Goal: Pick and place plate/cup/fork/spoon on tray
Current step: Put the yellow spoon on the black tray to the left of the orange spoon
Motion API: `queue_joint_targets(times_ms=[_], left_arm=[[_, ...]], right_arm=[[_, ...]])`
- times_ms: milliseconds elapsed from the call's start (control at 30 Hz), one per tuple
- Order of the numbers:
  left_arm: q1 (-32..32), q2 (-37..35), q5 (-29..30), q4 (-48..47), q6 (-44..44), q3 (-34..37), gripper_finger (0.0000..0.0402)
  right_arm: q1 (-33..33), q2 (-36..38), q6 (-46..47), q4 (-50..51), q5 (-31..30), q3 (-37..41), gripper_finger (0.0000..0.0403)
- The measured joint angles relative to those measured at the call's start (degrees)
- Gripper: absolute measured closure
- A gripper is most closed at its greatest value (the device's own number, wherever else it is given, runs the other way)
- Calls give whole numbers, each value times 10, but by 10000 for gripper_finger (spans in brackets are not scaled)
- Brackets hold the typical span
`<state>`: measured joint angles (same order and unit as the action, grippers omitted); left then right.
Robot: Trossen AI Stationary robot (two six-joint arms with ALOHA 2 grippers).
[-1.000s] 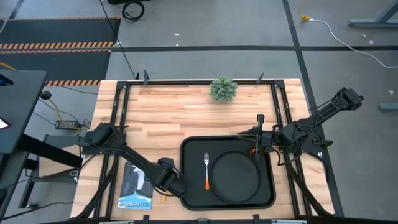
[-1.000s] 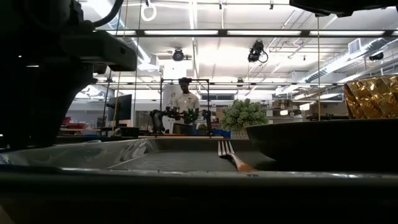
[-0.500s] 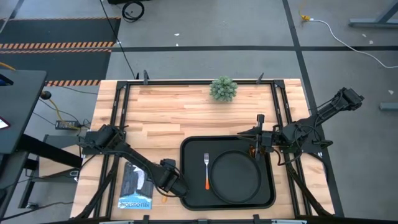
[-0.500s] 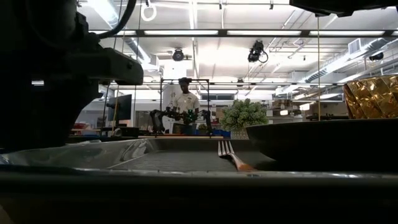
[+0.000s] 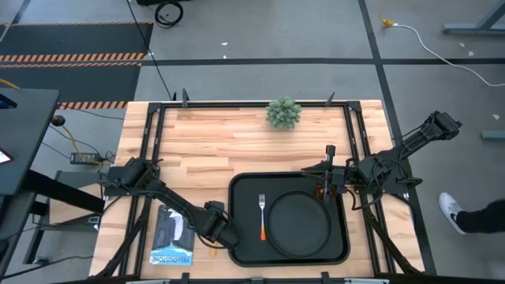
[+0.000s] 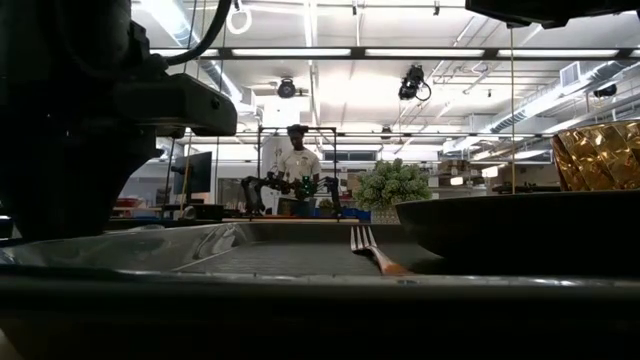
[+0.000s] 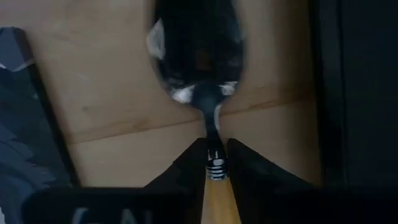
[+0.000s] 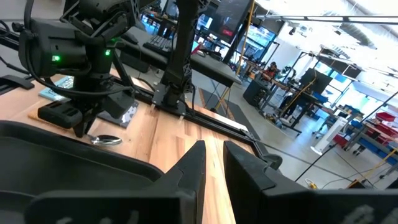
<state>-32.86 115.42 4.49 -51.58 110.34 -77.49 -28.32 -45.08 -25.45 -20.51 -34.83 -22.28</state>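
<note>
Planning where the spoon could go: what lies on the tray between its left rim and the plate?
In the high view, only the fork lies there, lengthwise between the tray rim and the plate, tines pointing away from the front edge.

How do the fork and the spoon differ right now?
The fork lies free on the tray beside the plate; the spoon is off the tray over bare wood, its handle pinched in the left gripper. Fork's handle is red-orange, spoon's yellow-orange. Both have silver heads.

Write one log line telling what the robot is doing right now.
left gripper: shut on yellow-handled silver spoon, over wood table beside black rectangular tray | red-handled fork, round black plate: on tray | right gripper: at tray's right edge
</note>
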Motion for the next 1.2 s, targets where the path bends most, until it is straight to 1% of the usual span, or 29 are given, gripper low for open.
queue_joint_targets(times_ms=[100, 167, 367, 567, 700, 833, 900, 1033, 1133, 1200], left_arm=[[1, 0, -1, 0, 0, 0, 355], [4, 0, -4, 0, 0, 0, 362], [13, 0, -6, 0, -22, 0, 356], [19, -3, -2, -6, -46, 1, 358], [21, -12, 12, -26, -46, 3, 357], [22, -14, 20, -74, -47, -26, 357], [24, -14, 37, -92, -50, -44, 357], [29, -16, 93, -145, -55, -95, 357], [35, -15, 151, -143, -64, -117, 357], [41, -15, 189, -123, -79, -125, 357]], right_arm=[[0, 0, 0, 0, 0, 0, 339], [0, 0, 0, 0, 0, 0, 339], [0, 0, 0, 0, 0, 0, 339], [0, 0, 0, 0, 0, 0, 339], [0, 0, 0, 0, 0, 0, 339], [0, 0, 0, 0, 0, 0, 339], [0, 0, 0, 0, 0, 0, 339], [0, 0, 0, -2, 0, 0, 339], [0, 0, 2, -2, 0, 0, 339], [0, 0, 2, -1, 2, 0, 339]])
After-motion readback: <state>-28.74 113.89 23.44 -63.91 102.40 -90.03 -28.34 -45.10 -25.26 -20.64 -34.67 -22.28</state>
